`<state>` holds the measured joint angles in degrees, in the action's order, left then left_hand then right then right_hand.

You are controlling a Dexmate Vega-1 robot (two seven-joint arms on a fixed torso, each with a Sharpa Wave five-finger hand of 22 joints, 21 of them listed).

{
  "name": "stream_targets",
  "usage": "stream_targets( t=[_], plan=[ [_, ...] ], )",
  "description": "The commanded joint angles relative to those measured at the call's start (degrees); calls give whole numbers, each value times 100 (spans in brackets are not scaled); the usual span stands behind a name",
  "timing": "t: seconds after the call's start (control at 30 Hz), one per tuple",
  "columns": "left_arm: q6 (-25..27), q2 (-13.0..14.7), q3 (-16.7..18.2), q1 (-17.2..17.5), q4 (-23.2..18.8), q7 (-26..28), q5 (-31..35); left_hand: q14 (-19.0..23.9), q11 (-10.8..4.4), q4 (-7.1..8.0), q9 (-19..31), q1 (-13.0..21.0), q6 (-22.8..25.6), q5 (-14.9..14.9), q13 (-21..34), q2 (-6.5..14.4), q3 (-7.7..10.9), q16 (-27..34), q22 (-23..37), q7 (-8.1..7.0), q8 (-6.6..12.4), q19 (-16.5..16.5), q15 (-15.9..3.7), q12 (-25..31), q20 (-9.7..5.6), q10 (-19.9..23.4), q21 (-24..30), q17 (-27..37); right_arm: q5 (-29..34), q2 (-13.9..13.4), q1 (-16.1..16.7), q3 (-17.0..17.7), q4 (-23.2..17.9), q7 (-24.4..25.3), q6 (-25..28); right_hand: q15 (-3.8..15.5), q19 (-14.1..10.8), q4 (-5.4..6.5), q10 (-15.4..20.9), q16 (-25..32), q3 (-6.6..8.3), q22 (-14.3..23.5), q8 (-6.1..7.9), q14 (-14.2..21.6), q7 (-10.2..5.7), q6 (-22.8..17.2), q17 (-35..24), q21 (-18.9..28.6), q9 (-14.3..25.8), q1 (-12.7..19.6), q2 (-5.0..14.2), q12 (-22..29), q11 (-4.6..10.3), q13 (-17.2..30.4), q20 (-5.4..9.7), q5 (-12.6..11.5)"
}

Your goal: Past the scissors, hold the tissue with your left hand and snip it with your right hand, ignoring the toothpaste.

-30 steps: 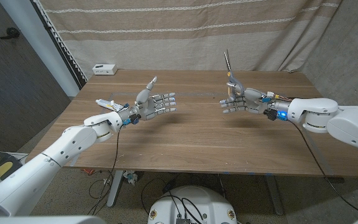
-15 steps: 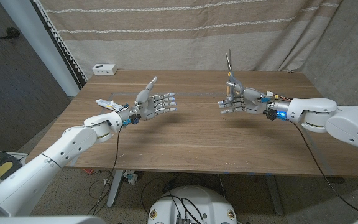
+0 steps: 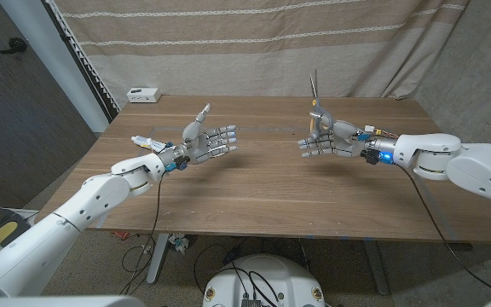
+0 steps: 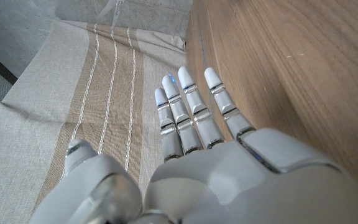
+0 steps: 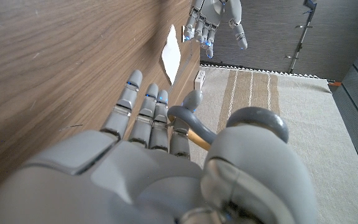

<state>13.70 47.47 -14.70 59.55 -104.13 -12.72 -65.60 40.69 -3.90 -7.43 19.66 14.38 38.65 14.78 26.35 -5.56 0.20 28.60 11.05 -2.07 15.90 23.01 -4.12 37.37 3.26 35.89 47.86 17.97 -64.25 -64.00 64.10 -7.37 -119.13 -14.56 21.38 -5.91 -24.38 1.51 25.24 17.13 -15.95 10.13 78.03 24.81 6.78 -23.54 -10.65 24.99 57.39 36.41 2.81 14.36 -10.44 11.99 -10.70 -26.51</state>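
The right hand (image 3: 320, 141), right of centre in the head view, grips the scissors (image 3: 314, 101), blades pointing up; the left hand (image 3: 209, 143), left of centre, hovers open and empty; the tissue (image 5: 171, 53) lies on the table (image 3: 254, 183) between both hands.
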Motion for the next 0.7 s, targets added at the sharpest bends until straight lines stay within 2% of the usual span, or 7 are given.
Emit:
stream_targets(
  t=[0.03,0.13,0.17,0.2,0.27,0.43,0.7],
  plan=[
    [-272,11,167,148,70,132,144,-218,-14,6,-30,94,-88,-15,-62,2,-18,-94,16,-6,-24,-70,46,-163,8,-215,-79,-7,-152,-66,79,14,14,-5,87,-35,-13,-6,-82,-93,-10,5,36,-97,28,138,-14,-63,56,-31,1,-40,-22,-7,-56,-61],
    [-563,-36,175,165,144,94,368,-455,-30,11,-62,129,-119,-18,-120,56,0,-195,19,-41,-45,-170,49,-288,-7,-344,-131,-42,-183,-59,120,23,-7,6,82,-56,-11,-16,-173,-166,-6,4,39,-161,53,255,-17,-116,98,-33,8,-89,-60,-7,-70,-69],
    [-681,-39,141,121,226,-29,487,-610,-40,16,-95,271,-144,-16,-181,318,140,-252,29,-90,-61,-239,60,-410,-9,-452,-162,-65,-206,-64,120,20,-13,12,107,-58,-12,-17,-218,-182,-5,4,36,-169,85,296,-17,-130,110,-35,11,-110,-60,-7,-75,-70],
    [-767,-37,111,77,301,-137,578,-718,-82,7,-117,368,-187,-29,-222,461,225,-297,30,-126,-83,-325,66,-505,-37,-558,-201,-86,-196,-71,120,3,-12,-11,108,-53,-12,-19,-241,-202,-5,4,47,-185,96,340,-18,-145,143,-38,12,-121,-51,-7,-77,-72],
    [-908,-43,79,41,376,-189,739,-1036,-51,-15,-159,483,-225,-79,-298,594,316,-433,27,-182,-108,-445,91,-681,-22,-750,-267,-132,-228,-62,111,-32,2,-38,138,-57,-22,-20,-294,-227,-5,4,35,-196,87,421,-20,-165,156,-45,16,-146,-77,-7,-86,-73],
    [-1054,-55,78,28,444,-171,887,-1264,-37,-26,-179,520,-287,-128,-353,607,335,-523,23,-196,-133,-593,139,-815,-29,-900,-344,-150,-270,-62,94,-86,-7,-69,182,-78,-24,-21,-344,-284,-5,5,47,-246,101,489,-23,-210,191,-60,26,-170,-101,-6,-95,-74],
    [-1285,102,199,205,256,118,1233,-1395,-24,-31,-185,525,-314,-159,-389,587,329,-573,20,-227,-140,-663,168,-884,-20,-952,-387,-160,-342,-141,60,-102,-65,-108,286,-83,-25,-26,-324,-325,-4,5,44,-258,101,492,-26,-258,167,-68,33,-163,-106,-3,-104,-76]
  ],
)
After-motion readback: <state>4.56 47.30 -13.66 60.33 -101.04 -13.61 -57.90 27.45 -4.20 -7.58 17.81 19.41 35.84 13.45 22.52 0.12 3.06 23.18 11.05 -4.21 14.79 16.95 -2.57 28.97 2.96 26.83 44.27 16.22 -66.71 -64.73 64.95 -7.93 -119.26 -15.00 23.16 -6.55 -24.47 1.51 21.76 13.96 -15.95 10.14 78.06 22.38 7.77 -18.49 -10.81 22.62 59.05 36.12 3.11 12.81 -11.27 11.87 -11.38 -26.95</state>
